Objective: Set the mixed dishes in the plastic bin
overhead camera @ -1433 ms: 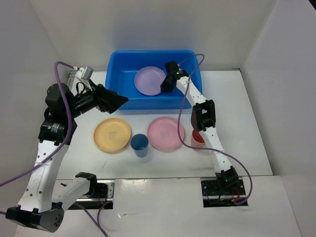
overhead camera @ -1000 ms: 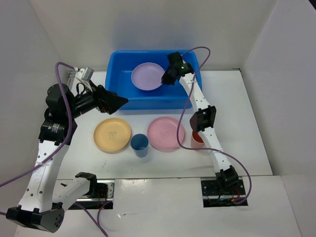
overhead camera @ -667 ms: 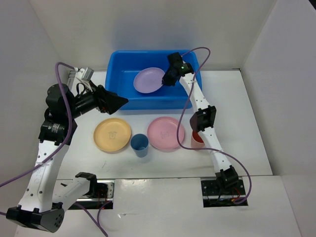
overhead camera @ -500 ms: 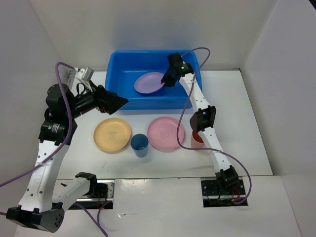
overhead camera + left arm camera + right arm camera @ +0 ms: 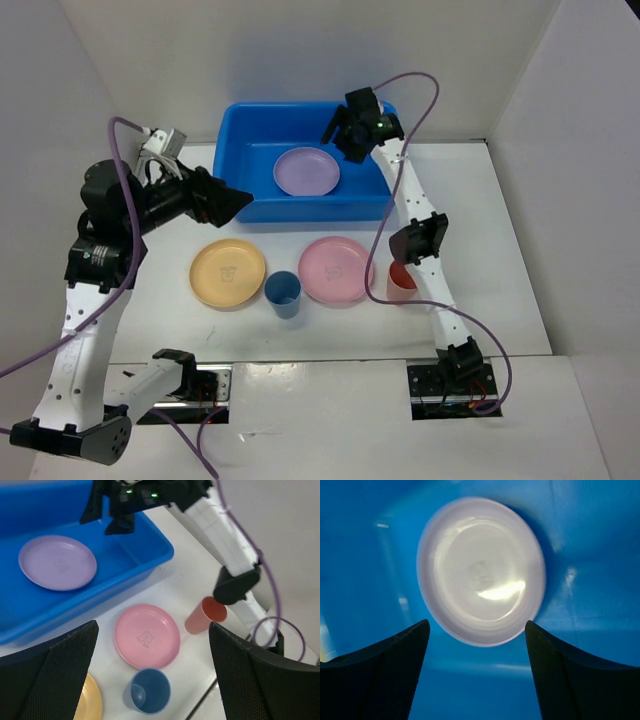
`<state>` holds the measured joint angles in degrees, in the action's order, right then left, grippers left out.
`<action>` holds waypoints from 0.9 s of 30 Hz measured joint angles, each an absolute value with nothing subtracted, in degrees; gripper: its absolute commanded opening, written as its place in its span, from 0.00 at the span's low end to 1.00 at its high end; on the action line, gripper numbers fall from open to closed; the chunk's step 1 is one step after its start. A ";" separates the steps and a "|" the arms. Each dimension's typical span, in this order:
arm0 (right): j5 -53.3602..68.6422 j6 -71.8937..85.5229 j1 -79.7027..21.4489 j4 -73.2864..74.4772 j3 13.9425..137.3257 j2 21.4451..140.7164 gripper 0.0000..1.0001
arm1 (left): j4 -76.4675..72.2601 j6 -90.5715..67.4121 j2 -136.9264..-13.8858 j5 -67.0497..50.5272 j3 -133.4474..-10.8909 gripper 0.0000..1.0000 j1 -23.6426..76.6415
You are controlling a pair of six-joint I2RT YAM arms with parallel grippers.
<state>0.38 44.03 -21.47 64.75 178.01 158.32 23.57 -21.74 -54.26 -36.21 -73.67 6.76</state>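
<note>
**Right gripper empty over the bin, four dishes on the table**

Right gripper point(image 5: 345, 130): hangs over the far right corner of the bin point(image 5: 310, 208). Its fingers are spread wide with nothing between them. Its own camera looks straight down on the lilac plate, which it does not touch.

Lilac plate point(image 5: 307, 171): lies flat and face up on the bin floor, near the centre. From where I stand, this item looks delivered.

Left gripper point(image 5: 240, 205): held above the table point(image 5: 500, 250), just left of the bin's near left corner and pointing right. Its fingers are wide apart and empty.

Yellow plate point(image 5: 228, 272): flat on the table at the left end of the row on the bin's near side. It lies just nearward of the left gripper, which is plainly the closer tool.

Blue cup point(image 5: 283, 293): upright, mouth up, between the two plates. It is just beside the pink plate's rim, and I cannot tell whether they touch.

Pink plate point(image 5: 337, 270): flat, nearward of the bin's middle.

Red cup point(image 5: 401, 281): at the right end of the row, just beside the right arm point(image 5: 425, 240), whose elbow partly hides it from above.

Judgement: every remaining dish lies on the bin's near side, while the right gripper sits at the far side. It would have to draw back nearward over the wall before reaching the pink plate or red cup. The plates are round, so there is no long axis to line up with and any point on the rim serves.
</note>
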 measured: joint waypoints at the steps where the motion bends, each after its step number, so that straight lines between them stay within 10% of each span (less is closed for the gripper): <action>1: 0.12 43.40 -21.47 64.66 177.93 156.00 0.84 | 24.91 -20.78 -54.76 -35.57 -75.75 0.97 6.76; 10: -8.45 38.04 -22.11 68.07 176.27 125.47 0.88 | 28.34 -17.54 -58.85 -33.95 -86.63 0.97 6.15; 17: -16.40 36.93 -24.40 70.08 151.39 98.89 0.88 | 27.05 -20.12 -60.95 -35.88 -79.35 0.91 4.78; 20: -17.34 36.95 -22.63 71.09 133.64 87.07 0.88 | 27.24 -22.52 -60.84 -35.20 -72.77 0.72 2.44; 22: -17.30 36.97 -21.39 70.61 123.42 80.55 0.88 | 27.33 -25.04 -60.80 -34.83 -68.05 0.29 0.34; 24: -16.32 36.97 -21.10 69.54 112.66 73.54 0.88 | 27.07 -27.64 -60.75 -34.20 -63.81 0.10 -1.91; 27: -12.56 36.69 -19.88 66.85 97.34 65.65 0.90 | 27.59 -30.30 -60.55 -32.69 -59.79 0.00 -6.46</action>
<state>-12.56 36.69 -19.88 66.85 97.34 65.65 27.59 -30.30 -60.55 -32.69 -59.79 -6.46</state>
